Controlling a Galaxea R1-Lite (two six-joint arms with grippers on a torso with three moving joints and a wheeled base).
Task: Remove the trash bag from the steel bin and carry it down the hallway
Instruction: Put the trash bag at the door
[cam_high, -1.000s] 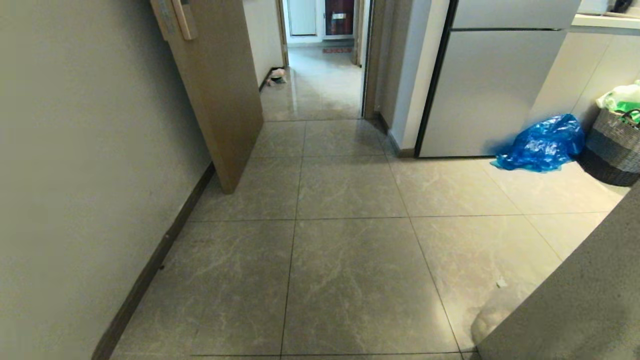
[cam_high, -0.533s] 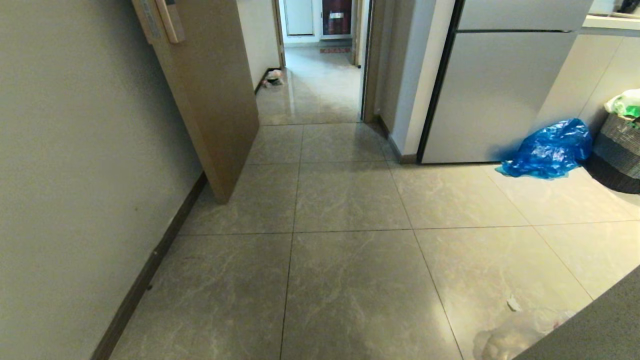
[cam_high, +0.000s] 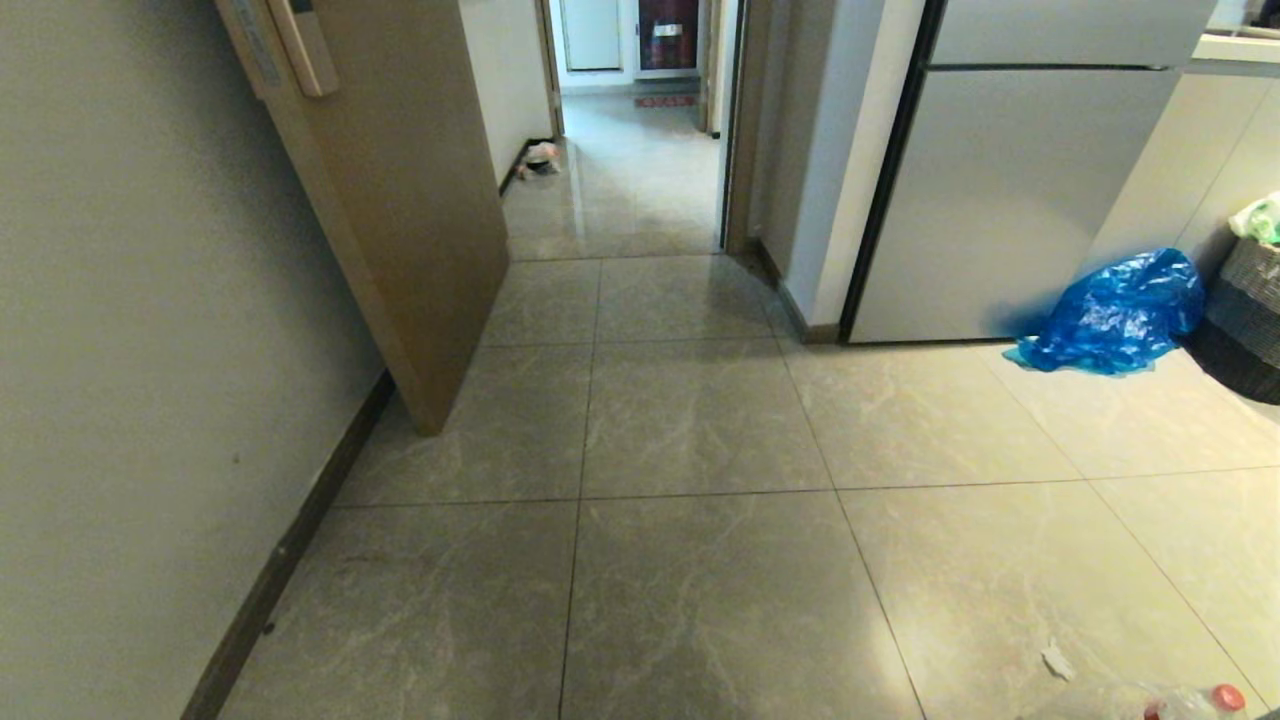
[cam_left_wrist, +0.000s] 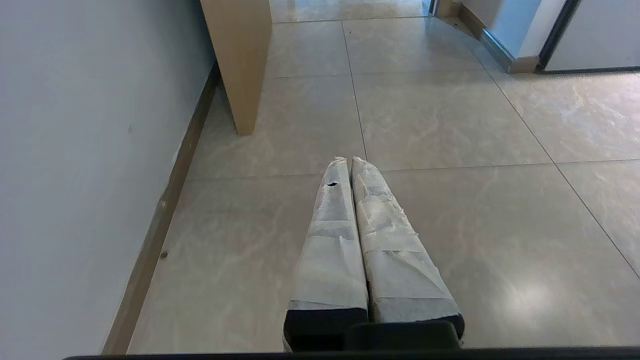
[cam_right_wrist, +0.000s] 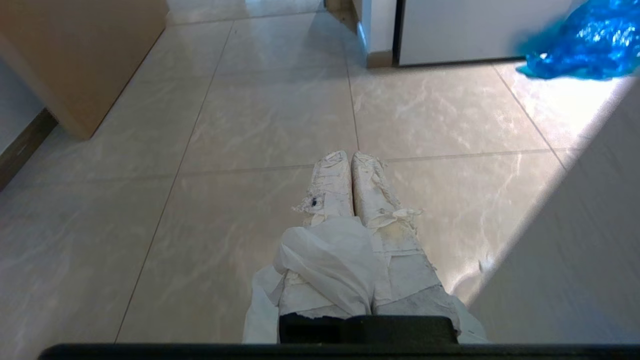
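- Your head view has slid: the door (cam_high: 400, 200) at upper left and the fridge (cam_high: 1010, 200) at upper right both loom larger than a second ago, and the grey slab that filled the lower right corner has gone. That is the camera travelling (the base driving forward), not the things moving.
- The hallway (cam_high: 630, 170) now opens at upper centre, between door and fridge, nearer than before.
- Right gripper (cam_right_wrist: 351, 157): fingers pressed together, clamped on the bag (cam_right_wrist: 325, 265), whose thin white plastic bunches over the fingers' base in the right wrist view. In the head view a pale bulge with a red cap shows at the lower right edge; it is a separate thing lying on the floor.
- Left gripper (cam_left_wrist: 348, 161): fingers together, holding nothing, parked low over the tiles.
- The bin is in no view, so judge the bag already out and the carry under way.
- Watch the blue bag (cam_high: 1115, 315) and basket (cam_high: 1240, 320) at right, and the door edge at left; steer between them.
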